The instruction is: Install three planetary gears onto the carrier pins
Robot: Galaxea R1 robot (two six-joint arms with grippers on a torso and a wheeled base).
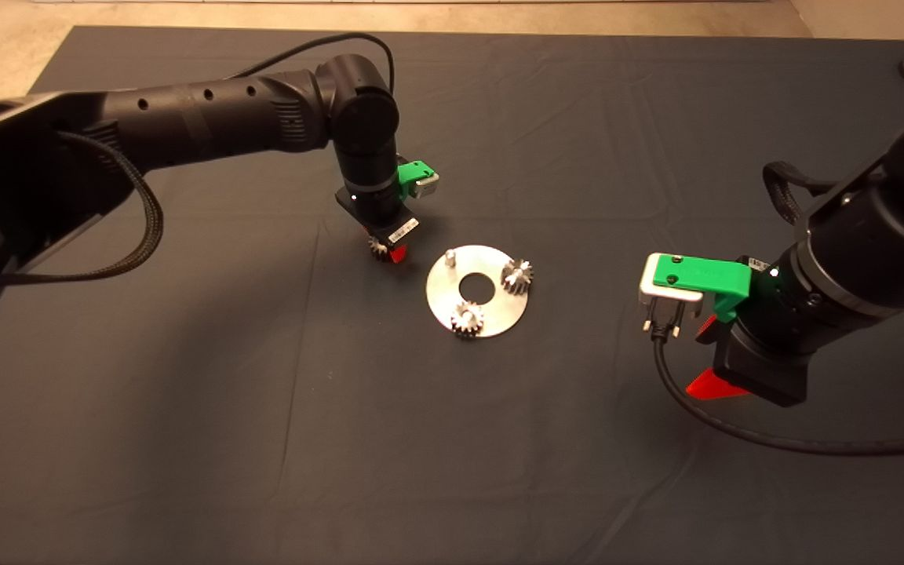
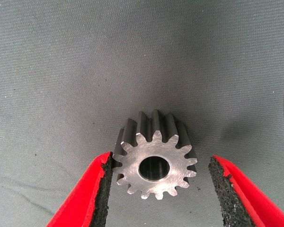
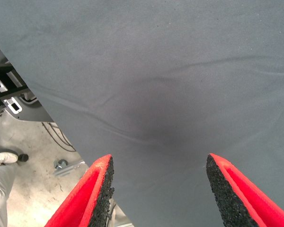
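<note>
Gears first: two already sit on pins of the disc (image 1: 477, 292), one (image 1: 468, 318) at its near edge, one (image 1: 517, 275) on its right side. A third pin (image 1: 450, 256) at the disc's far left stands bare. The third gear (image 2: 155, 161) lies just left of the disc, on the surface (image 1: 264, 408), bore facing the left wrist camera.

Left tool (image 2: 162, 187) brackets this gear, fingers (image 2: 100, 189) part open; one pad looks to be at or near the teeth, the other stands clear. Nothing is held yet.

Right tool (image 3: 158, 189) hangs well right of the disc, part open and holding nothing, over the surface, with floor showing beyond.

Judging by its look, the gear is solid steel: stiff, dense for its bulk, smooth and likely slippery on its faces. The toothed rim gives the pads bite, so closing across opposite teeth seems the surest hold, keeping the bore free for the pin.
</note>
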